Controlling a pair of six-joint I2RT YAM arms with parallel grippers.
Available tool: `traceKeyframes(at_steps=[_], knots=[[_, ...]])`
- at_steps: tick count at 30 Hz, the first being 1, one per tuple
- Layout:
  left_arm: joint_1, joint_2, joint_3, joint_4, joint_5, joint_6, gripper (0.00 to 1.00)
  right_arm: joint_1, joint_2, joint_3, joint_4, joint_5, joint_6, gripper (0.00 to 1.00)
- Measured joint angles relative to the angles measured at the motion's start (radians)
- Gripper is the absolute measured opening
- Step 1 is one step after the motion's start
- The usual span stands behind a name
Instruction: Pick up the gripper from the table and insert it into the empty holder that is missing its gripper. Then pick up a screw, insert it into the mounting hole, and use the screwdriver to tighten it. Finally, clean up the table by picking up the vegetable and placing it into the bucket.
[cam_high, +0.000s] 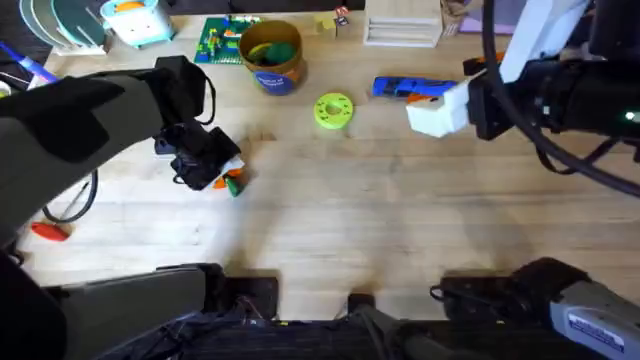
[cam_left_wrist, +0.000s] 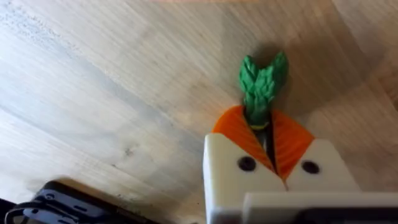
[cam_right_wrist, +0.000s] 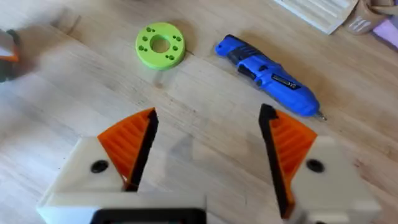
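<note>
My left gripper is shut on the vegetable, a small green leafy piece that sticks out from between the orange pads. In the overhead view this left gripper holds the vegetable low over the table, left of centre. The yellow-orange bucket stands at the back, beyond it. My right gripper hangs open with nothing in it, near the blue screwdriver. In the overhead view the screwdriver lies just left of the right gripper. The loose gripper, the holder and the screw are out of view.
A lime-green disc lies between the bucket and the screwdriver. A thin red-handled tool rests near the left edge. Toys and wooden boxes line the back edge. Cables hang from the right arm.
</note>
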Motion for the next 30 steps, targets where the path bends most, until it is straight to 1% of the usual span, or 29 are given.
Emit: traceKeyframes(at_steps=[2, 5, 9, 12, 14, 16, 19, 22, 25, 28, 30], knots=[[0.0, 0.008, 0.021, -0.044, 0.009, 0.005, 0.023, 0.0, 0.0, 0.0, -0.001, 0.0, 0.0, 0.992], [0.0, 0.013, 0.09, -0.107, 0.018, 0.018, 0.023, 0.0, 0.0, 0.0, -0.001, 0.0, 0.0, 0.992], [0.0, 0.014, 0.266, -0.15, 0.021, 0.047, 0.022, 0.0, 0.0, 0.0, -0.001, 0.0, 0.0, 0.992], [-0.004, 0.014, 0.397, -0.144, 0.021, 0.067, 0.022, 0.0, 0.0, 0.0, -0.001, 0.0, 0.0, 0.994], [-0.008, 0.014, 0.47, -0.11, 0.021, 0.083, 0.022, 0.0, 0.0, 0.0, -0.001, 0.0, 0.0, 0.992], [-0.014, 0.014, 0.522, -0.036, 0.021, 0.092, 0.022, 0.0, 0.0, 0.0, -0.001, 0.0, 0.0, 0.992], [-0.022, 0.014, 0.546, 0.103, 0.021, 0.1, 0.022, 0.0, 0.0, 0.0, -0.001, 0.0, 0.0, 0.992], [-0.035, 0.018, 0.546, 0.199, 0.024, 0.113, 0.022, 0.0, 0.0, 0.0, -0.001, 0.0, 0.0, 0.995], [-0.063, 0.049, 0.547, 0.3, 0.044, 0.17, 0.022, 0.0, 0.0, 0.0, -0.001, 0.0, 0.0, 0.992], [-0.098, 0.108, 0.547, 0.337, 0.058, 0.246, 0.022, 0.0, 0.0, 0.0, -0.002, 0.0, 0.003, 0.992], [-0.118, 0.156, 0.547, 0.342, 0.068, 0.3, 0.022, 0.0, 0.0, 0.0, -0.001, 0.0, 0.007, 0.992]])
